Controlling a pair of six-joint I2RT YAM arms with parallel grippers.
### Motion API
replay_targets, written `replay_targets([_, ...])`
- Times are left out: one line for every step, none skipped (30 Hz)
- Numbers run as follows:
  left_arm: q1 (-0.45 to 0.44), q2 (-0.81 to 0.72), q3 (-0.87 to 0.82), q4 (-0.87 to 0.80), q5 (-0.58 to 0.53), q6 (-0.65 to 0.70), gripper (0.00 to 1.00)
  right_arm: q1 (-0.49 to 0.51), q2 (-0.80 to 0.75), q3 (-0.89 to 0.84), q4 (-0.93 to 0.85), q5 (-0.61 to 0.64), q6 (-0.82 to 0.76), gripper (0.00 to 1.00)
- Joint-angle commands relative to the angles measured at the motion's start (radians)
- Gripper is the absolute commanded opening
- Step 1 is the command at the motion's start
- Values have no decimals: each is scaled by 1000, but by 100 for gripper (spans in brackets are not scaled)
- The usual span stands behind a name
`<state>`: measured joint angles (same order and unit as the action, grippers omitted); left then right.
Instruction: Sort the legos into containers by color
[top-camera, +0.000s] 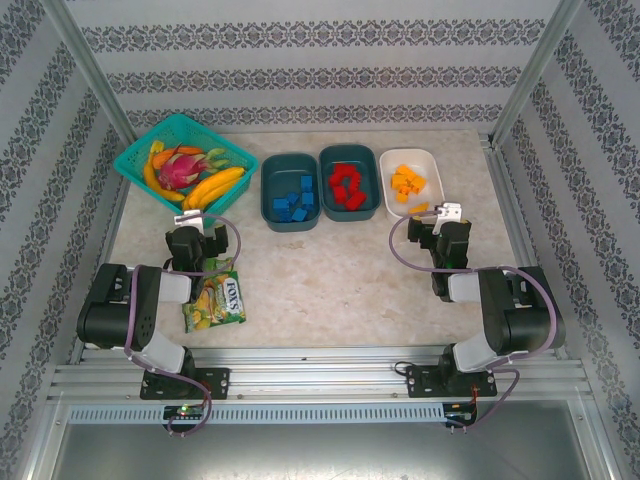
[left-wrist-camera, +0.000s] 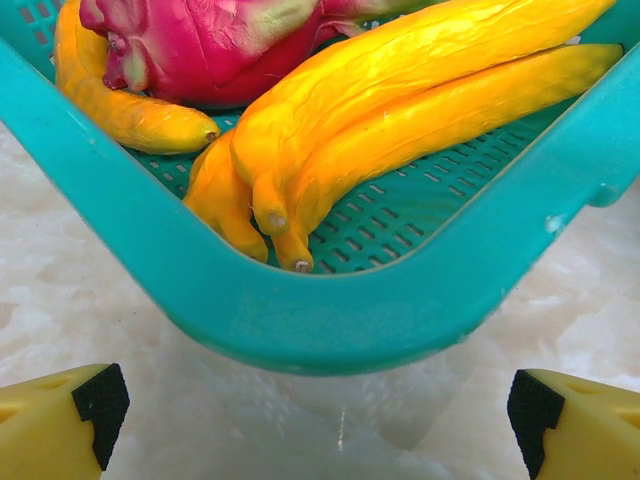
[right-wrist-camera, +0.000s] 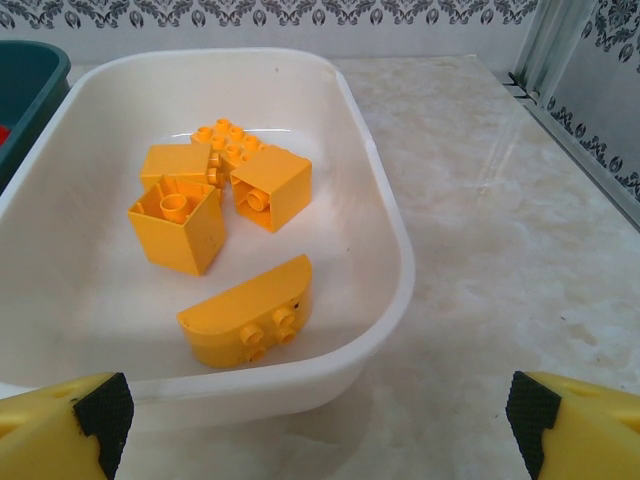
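Three containers stand in a row at the back of the table. The left dark teal tub (top-camera: 268, 195) holds blue legos (top-camera: 293, 203). Red legos (top-camera: 346, 186) lie in the middle dark teal tub (top-camera: 373, 185). The white tub (top-camera: 436, 170) (right-wrist-camera: 390, 230) holds several orange-yellow legos (top-camera: 404, 183), among them a half-round brick (right-wrist-camera: 245, 315) and a cube (right-wrist-camera: 178, 222). My right gripper (top-camera: 449, 212) (right-wrist-camera: 320, 420) stands open just in front of the white tub's near corner, nothing between its fingers. My left gripper (top-camera: 195, 218) (left-wrist-camera: 320, 420) is open and empty, facing the fruit basket's near corner.
A turquoise mesh basket (top-camera: 135, 170) (left-wrist-camera: 330, 320) with bananas (left-wrist-camera: 400, 110) and a dragon fruit (left-wrist-camera: 200, 40) sits at the back left. A green snack packet (top-camera: 214, 298) lies beside the left arm. Patterned walls and metal posts ring the marble table.
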<state>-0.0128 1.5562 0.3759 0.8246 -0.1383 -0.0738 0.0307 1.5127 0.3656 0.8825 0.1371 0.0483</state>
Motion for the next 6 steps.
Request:
replay_targets([6,3,8,54,6,17,100,8,-1,16,18,2,-8,98])
replay_targets([6,4,11,53,5,17,100,6,-2,18,14,-1,-5,98])
replay_targets([5,2,11,52,5,17,100,6,-3,18,13,-2,-5,98])
replay_targets([5,4,11,52,5,17,100,6,-3,17,17,-1,-8,98])
replay_targets([5,3,11,52,5,16,100,7,-5,10,27,0,-11,98])
replay_targets([5,4,10,52,5,17,100,8,-5,8,28,0,-10,98])
